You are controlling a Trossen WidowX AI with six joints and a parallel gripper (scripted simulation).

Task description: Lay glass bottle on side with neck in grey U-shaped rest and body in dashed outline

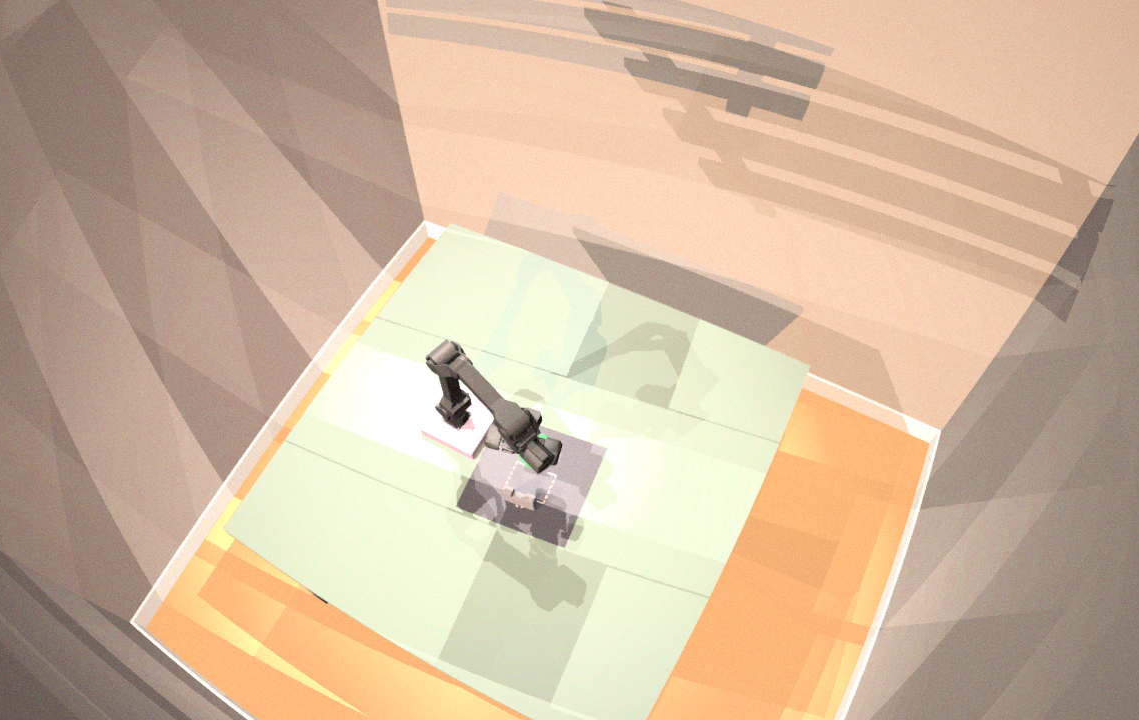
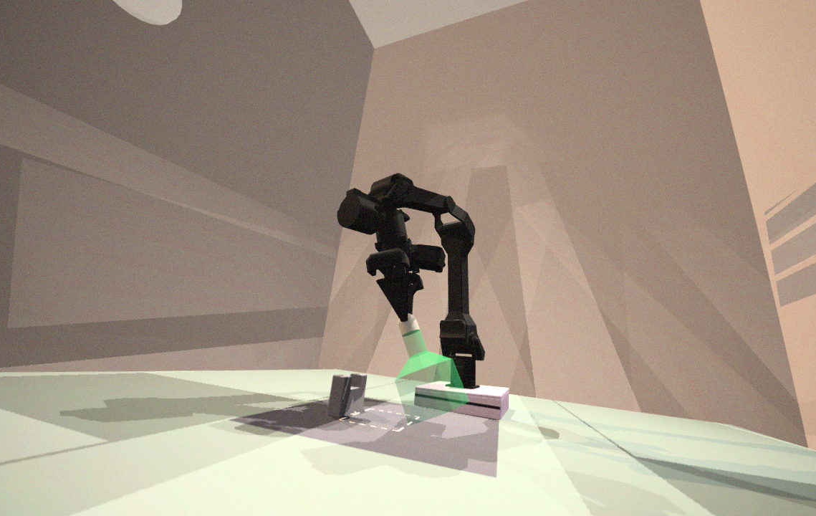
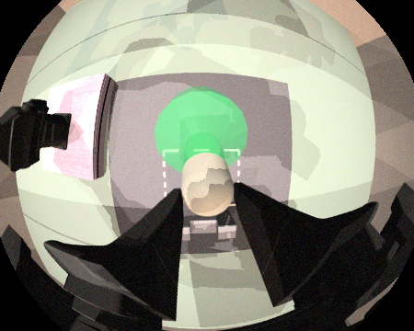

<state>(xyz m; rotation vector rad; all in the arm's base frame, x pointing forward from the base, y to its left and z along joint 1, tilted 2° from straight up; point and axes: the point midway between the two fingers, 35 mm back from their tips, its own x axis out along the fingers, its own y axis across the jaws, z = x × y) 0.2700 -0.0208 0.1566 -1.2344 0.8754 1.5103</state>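
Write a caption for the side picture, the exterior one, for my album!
The black gripper pinches the tilted green bottle by its pale top, near the grey rest.
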